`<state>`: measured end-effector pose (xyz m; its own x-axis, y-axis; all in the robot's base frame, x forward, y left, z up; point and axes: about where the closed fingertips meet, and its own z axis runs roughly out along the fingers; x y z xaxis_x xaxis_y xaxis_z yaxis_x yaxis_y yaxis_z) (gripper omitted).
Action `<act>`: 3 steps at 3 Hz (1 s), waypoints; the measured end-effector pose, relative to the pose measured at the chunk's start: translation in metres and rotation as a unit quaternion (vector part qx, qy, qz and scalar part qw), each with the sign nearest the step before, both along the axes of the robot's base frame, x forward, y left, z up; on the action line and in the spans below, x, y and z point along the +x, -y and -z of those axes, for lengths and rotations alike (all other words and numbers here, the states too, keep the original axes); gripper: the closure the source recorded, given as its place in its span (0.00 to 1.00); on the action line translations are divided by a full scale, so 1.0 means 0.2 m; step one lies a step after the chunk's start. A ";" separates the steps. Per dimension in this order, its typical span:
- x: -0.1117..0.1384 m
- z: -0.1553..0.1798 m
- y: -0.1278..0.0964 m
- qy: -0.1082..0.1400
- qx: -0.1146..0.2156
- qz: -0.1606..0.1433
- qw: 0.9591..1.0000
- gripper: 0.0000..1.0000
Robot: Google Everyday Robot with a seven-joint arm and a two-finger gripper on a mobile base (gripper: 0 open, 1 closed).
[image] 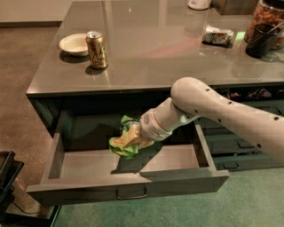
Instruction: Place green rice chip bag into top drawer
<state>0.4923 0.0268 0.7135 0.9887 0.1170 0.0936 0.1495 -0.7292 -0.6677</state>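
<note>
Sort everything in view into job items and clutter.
Job: green rice chip bag, open top drawer, tool inside the drawer at the bag.
Clutter: soda can, white dish, small packet, jar, all on the countertop.

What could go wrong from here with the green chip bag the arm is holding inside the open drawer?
1. The claw grips the crumpled green rice chip bag above the floor of the top drawer. The foil might cling to the claw on release and get dragged out again.
2. The arm reaches in just in front of the countertop edge, so lifting up toward it could bump it.
</note>
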 end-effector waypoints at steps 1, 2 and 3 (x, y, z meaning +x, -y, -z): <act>0.12 0.06 -0.01 0.023 0.004 -0.001 1.000 1.00; 0.23 0.15 -0.04 0.036 0.015 -0.009 0.999 1.00; 0.34 0.26 -0.05 0.040 0.027 -0.012 0.999 1.00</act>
<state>0.5599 0.0363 0.6618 0.9749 0.1323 0.1789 0.2203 -0.6876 -0.6919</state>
